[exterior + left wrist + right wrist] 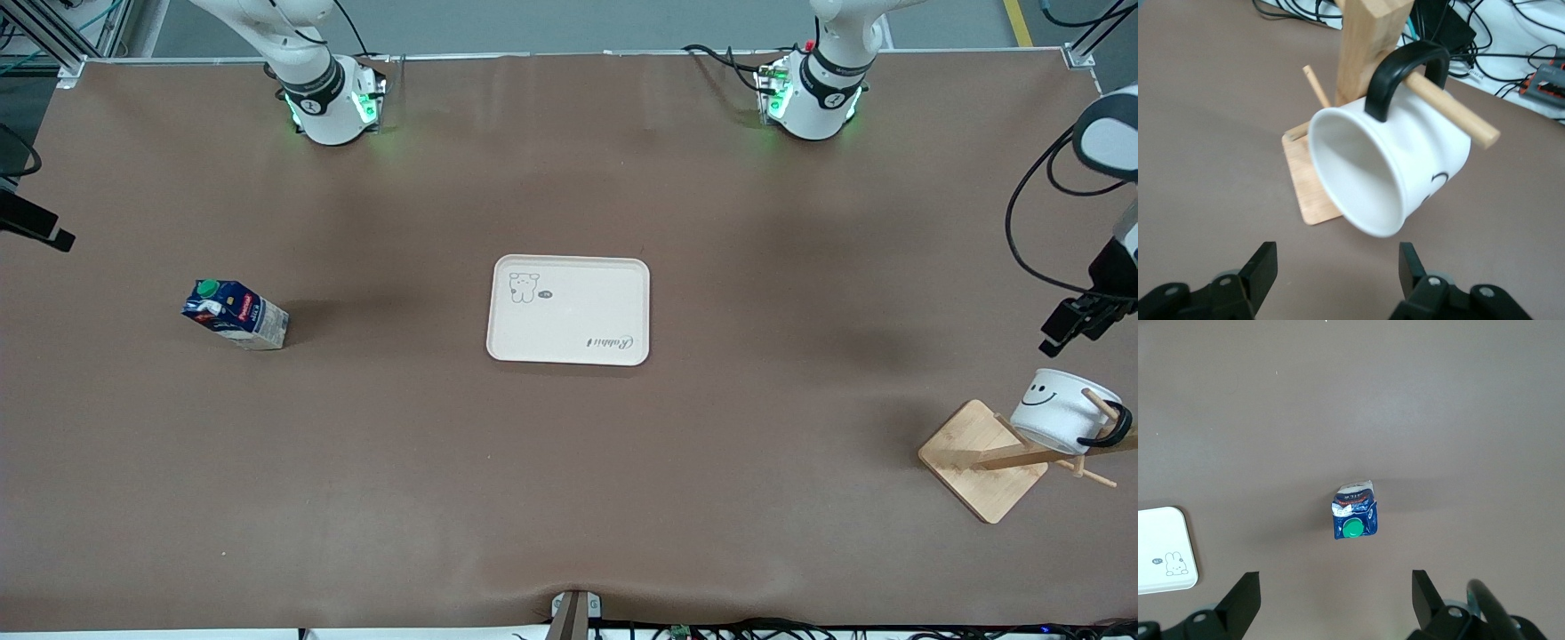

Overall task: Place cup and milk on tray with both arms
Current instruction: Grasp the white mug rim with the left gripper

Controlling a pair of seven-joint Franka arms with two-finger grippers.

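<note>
The cream tray (pixel 569 309) lies flat in the middle of the table; its corner shows in the right wrist view (pixel 1161 550). The milk (pixel 236 313) stands upright toward the right arm's end. My right gripper (pixel 1335 583) is open and empty, high over the milk (pixel 1353 518). The cup (pixel 1062 411) hangs by its black handle on a peg of a wooden rack toward the left arm's end. My left gripper (pixel 1071 324) is open and empty, just short of the cup's mouth (pixel 1385 167), with its fingers (pixel 1265 260) apart from the rim.
The wooden rack (pixel 973 453) has a square base, an upright post (pixel 1368 40) and several pegs. Cables and small boxes (pixel 1545 83) lie past the table edge near the rack. Bare brown table surrounds the tray.
</note>
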